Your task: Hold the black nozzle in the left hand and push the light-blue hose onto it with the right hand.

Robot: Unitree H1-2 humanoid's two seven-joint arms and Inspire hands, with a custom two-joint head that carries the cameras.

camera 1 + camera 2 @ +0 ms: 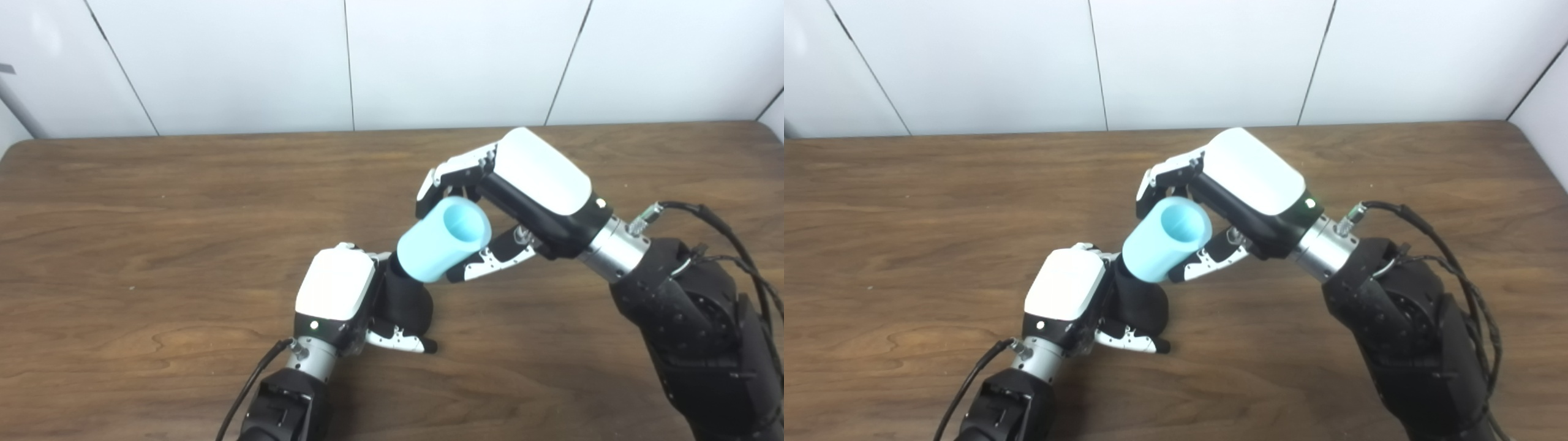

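Item: black nozzle (407,300). Location: near the middle of the wooden table (153,245), low over or on the surface; contact with the wood cannot be told. Held by the left hand (343,294), whose arm enters from 6 o'clock. Fingers wrap closed around the nozzle's body on its far side; the thumb (401,341) crosses below it, tip pointing toward 3 o'clock. The nozzle's narrow end points toward 1 o'clock.

Item: light-blue hose (442,240). A short, stout tube, tilted, its open mouth facing up toward 1 o'clock, its lower end at 7 o'clock meeting the nozzle's narrow end. The tube's rim covers the joint, so how far the nozzle sits inside cannot be told. Held by the right hand (520,196), whose arm enters from 4 o'clock. Fingers curl over the hose's upper far side at 11 o'clock; the thumb (490,260) presses along its underside at 5 o'clock. Grip is narrow, closed on the hose.

Item: backdrop. White panelled wall (429,61) at 12 o'clock beyond the table's far edge.

View differences: the left eye view shows a grey bar (18,104) at the wall's 9 o'clock edge, which the right eye view lacks. The right eye view shows a green light (1309,203) on the right hand's wrist side and more of the table's 3 o'clock corner.
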